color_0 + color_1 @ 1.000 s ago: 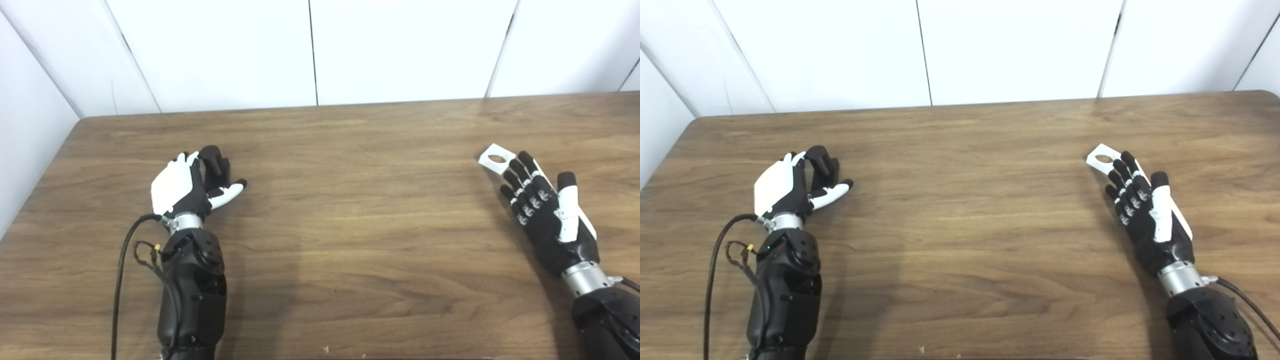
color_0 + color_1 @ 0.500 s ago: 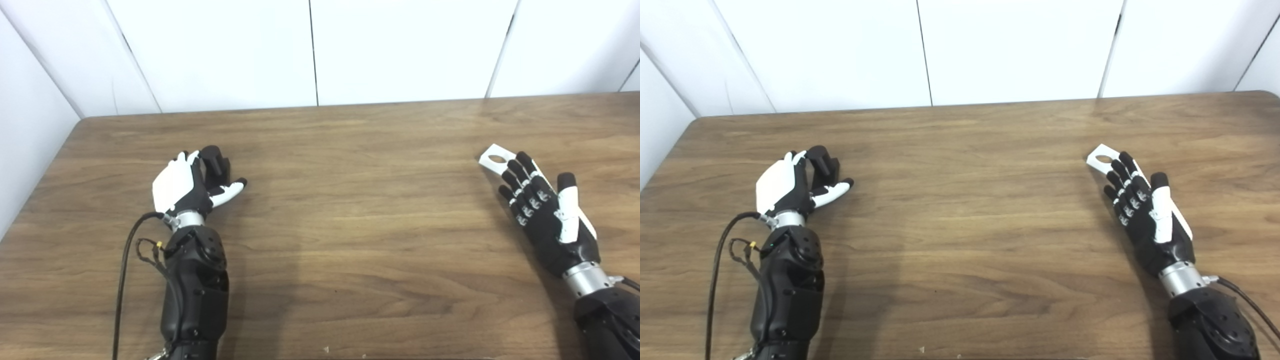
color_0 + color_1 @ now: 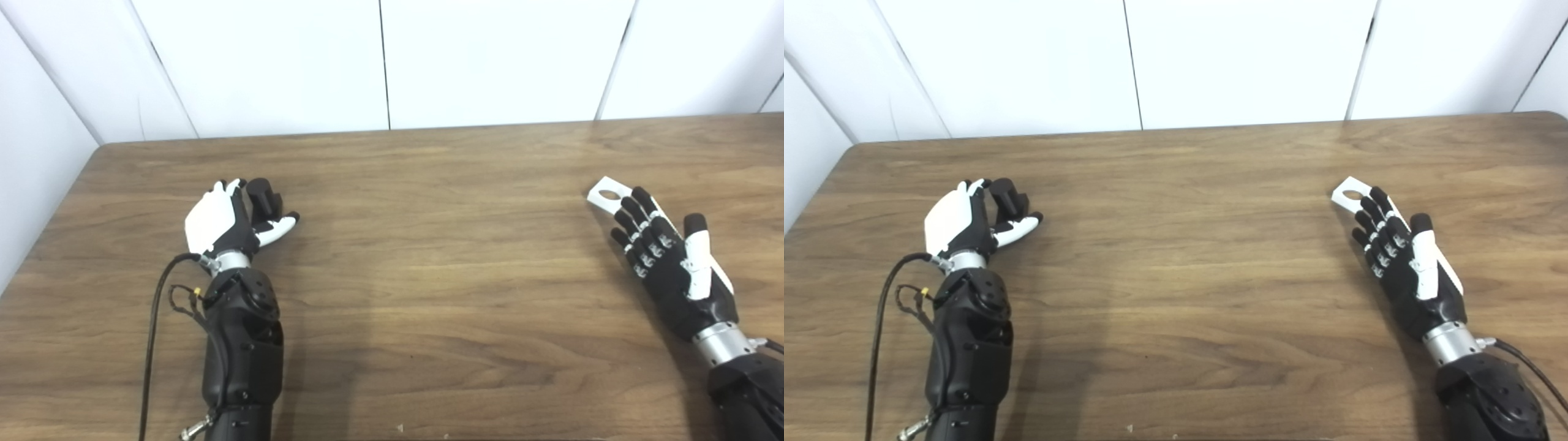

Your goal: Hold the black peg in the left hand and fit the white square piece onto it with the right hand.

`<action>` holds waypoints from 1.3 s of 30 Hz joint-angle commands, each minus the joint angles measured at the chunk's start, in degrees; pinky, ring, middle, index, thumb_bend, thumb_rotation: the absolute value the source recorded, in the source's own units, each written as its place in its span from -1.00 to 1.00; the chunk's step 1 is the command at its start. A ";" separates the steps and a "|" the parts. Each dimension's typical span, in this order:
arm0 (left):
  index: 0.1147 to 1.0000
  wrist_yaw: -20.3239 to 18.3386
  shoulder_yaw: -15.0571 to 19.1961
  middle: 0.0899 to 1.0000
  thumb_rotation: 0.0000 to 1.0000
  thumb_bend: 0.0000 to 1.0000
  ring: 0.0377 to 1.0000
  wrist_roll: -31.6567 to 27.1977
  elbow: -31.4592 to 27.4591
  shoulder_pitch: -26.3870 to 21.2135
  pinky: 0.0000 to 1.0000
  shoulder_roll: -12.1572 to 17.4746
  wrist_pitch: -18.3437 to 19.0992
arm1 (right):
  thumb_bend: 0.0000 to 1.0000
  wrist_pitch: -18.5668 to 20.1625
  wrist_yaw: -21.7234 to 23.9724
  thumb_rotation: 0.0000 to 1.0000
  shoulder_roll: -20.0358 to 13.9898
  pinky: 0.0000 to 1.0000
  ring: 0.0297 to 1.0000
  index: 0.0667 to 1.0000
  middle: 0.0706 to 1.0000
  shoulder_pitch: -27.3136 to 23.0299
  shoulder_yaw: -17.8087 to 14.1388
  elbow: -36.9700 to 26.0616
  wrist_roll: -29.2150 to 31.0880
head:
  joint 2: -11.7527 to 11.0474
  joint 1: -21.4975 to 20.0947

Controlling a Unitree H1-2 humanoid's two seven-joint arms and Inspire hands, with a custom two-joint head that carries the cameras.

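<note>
The black peg (image 3: 262,197) stands upright on the wooden table (image 3: 429,245) at the left. My left hand (image 3: 223,219) is cupped around it, with its fingers on the peg's left side and its thumb in front; it is open, not closed on the peg. The white square piece (image 3: 606,194), with a round hole, lies flat at the right. My right hand (image 3: 664,257) is open, palm turned inward, fingers spread. Its fingertips reach the near edge of the piece and hide part of it.
White wall panels (image 3: 380,61) rise right behind the table's far edge. The table's left edge runs well away from my left arm (image 3: 242,343), and a black cable (image 3: 153,324) hangs beside the arm.
My left hand has slid a little forward along the peg's side. The right hand has barely shifted. The peg and the white piece stay where they were.
</note>
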 commanded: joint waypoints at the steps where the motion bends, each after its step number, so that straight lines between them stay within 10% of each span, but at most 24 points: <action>1: 0.75 1.81 0.51 1.00 -0.08 0.45 1.00 2.43 -0.72 -3.35 0.99 0.32 -0.13 | 0.35 -2.27 1.21 1.00 -0.46 1.00 1.00 1.00 1.00 -0.49 -0.01 0.60 0.77 | 0.09 0.01; 39: 0.55 -3.69 -3.77 1.00 0.03 0.50 1.00 19.04 4.95 -4.68 1.00 4.84 -0.12 | 0.41 -2.32 1.38 1.00 -0.53 1.00 1.00 1.00 1.00 -0.22 -0.09 1.13 1.04 | 0.24 0.73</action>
